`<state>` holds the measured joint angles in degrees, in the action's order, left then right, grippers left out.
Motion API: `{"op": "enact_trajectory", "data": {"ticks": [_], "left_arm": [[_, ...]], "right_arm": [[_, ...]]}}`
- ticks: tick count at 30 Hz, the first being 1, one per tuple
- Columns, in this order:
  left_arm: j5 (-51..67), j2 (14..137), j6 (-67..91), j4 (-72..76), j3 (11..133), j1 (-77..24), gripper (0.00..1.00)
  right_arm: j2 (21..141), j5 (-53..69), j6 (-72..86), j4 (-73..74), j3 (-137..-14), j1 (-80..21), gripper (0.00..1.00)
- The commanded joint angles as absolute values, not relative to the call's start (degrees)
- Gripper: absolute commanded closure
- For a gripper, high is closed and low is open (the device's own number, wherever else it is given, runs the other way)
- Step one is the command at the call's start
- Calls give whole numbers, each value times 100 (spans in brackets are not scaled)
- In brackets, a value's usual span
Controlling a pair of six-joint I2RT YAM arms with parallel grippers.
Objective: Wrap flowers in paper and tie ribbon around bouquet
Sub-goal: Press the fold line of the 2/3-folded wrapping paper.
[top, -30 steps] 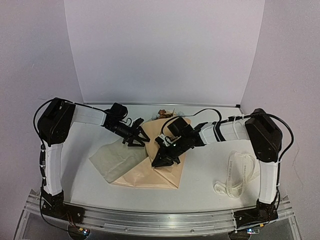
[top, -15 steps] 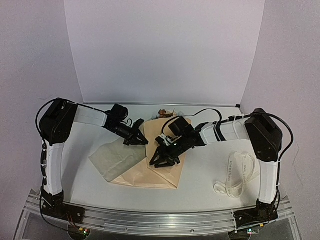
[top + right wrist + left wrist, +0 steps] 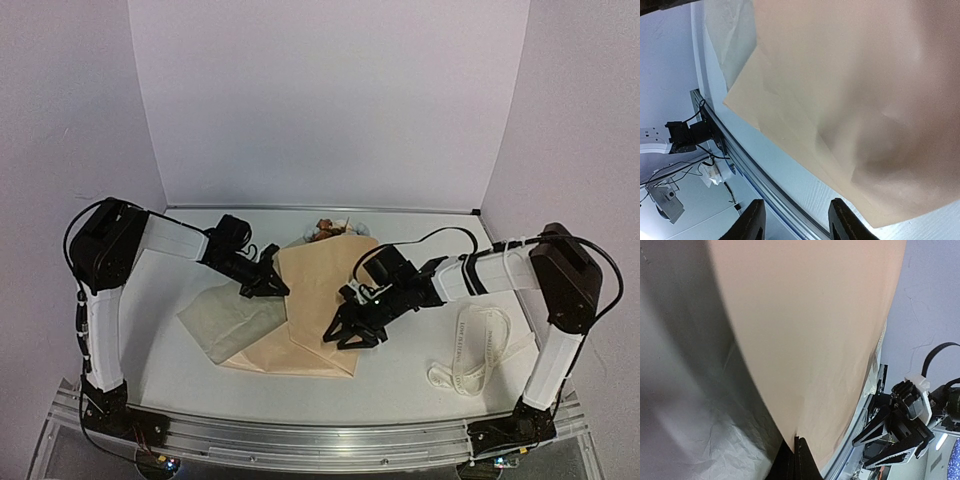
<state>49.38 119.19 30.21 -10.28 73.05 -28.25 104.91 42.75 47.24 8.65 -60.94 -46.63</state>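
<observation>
The paper [image 3: 318, 300], smooth matte peach kraft, lies folded over the flowers [image 3: 330, 229] at mid-table. Only rusty-brown and pale blooms poke out of its far end, near the back edge. A crinkled grey-white tissue sheet [image 3: 222, 318] shows from under its left side. The left gripper [image 3: 272, 288] is pinched together on the paper's left edge. The right gripper [image 3: 350, 338] hovers, fingers apart, over the paper's front right part. The ribbon [image 3: 478, 350], cream fabric in loose loops, lies near the table's [image 3: 400, 375] front right corner.

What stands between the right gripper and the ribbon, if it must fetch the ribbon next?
Nothing visible does. Only bare table lies between the right gripper, open over the paper, and the ribbon, heaped loose to its right.
</observation>
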Motion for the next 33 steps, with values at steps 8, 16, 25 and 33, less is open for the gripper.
{"op": "enact_trajectory", "data": {"ticks": [8, 16, 25, 33], "left_arm": [[4226, 11436, 3229, -675, 7095, -2995, 100], [3721, 11454, 3192, -894, 7190, -3033, 100], [2760, 11219, 2974, -1388, 7417, -3233, 84], [1151, 10217, 2359, -1729, 7449, -3874, 61]], "right_arm": [[10512, 3727, 5431, -162, -5427, -4647, 60], [10543, 3470, 5533, -321, -5002, -4646, 62], [10557, 3470, 5542, -325, -4894, -4646, 65], [10538, 3491, 5558, -325, -4846, -4647, 66]]}}
